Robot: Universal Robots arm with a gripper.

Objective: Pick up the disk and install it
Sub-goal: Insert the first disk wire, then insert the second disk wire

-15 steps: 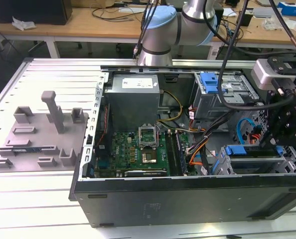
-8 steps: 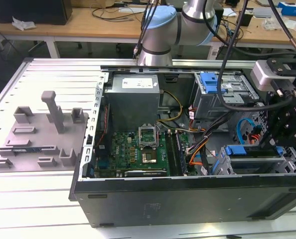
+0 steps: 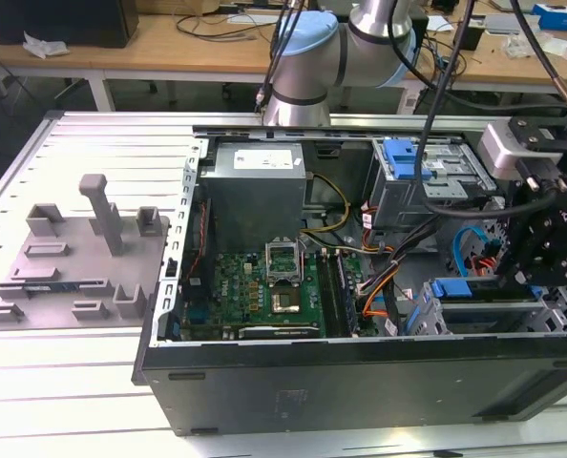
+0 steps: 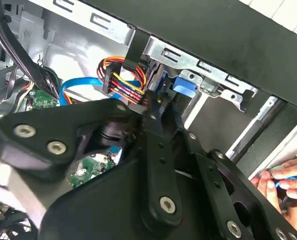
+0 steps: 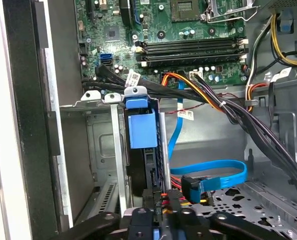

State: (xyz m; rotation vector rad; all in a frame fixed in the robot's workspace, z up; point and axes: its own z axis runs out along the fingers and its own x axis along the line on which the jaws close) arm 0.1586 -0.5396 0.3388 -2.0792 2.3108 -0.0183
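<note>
The disk (image 5: 141, 127) stands edgewise in a slot of the lower drive cage of the open computer case, its bright blue carrier tab facing the motherboard. In the exterior view the blue carrier (image 3: 452, 287) sits at the case's near corner on the exterior view's right, just beside my black gripper (image 3: 513, 277). In both wrist views my gripper (image 5: 157, 216) (image 4: 161, 112) is at the disk's near end, fingers close together around its dark edge. The blue tab (image 4: 184, 85) shows just past the fingertips. Most of the disk's body is hidden in the cage.
A grey upper drive cage with a blue latch (image 3: 398, 157) stands behind the arm. Black and coloured cables (image 5: 223, 105) and a blue flat cable (image 5: 213, 167) cross beside the slot. The motherboard (image 3: 264, 286) fills the case's middle. A person's hand (image 4: 283, 182) rests near the case edge.
</note>
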